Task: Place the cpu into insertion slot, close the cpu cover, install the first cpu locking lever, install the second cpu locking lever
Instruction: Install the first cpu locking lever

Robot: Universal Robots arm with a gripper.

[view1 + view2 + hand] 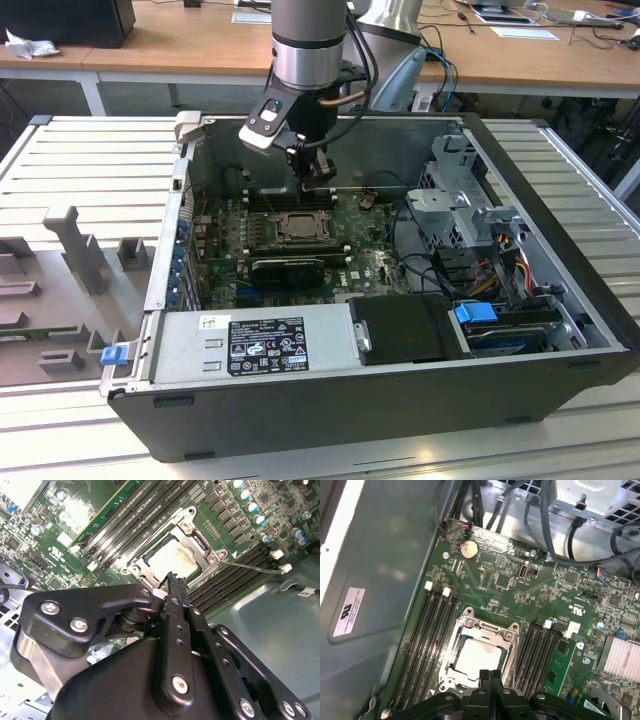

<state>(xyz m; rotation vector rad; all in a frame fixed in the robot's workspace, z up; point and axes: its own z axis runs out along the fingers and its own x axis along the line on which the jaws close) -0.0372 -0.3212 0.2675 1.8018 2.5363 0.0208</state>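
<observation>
The cpu [479,658] shows its pale silver top [172,560] inside the insertion slot [298,228] on the green board. The cpu cover [487,624], a silver-grey frame [194,529], lies flat around the chip, hiding the pin field. A thin metal lever [252,566] runs out from the socket's corner across the memory slots. My gripper [316,178] hangs just above the socket's edge. Its black fingers are shut together, with nothing between them, in both wrist views [174,578] [490,674].
The open computer case [560,250] walls in the board. Long black memory slots [427,630] flank the socket. A black graphics card [288,268] and the power supply [250,345] lie on the near side of the socket, and a drive cage [470,210] and loose cables [495,270] crowd the exterior view's right.
</observation>
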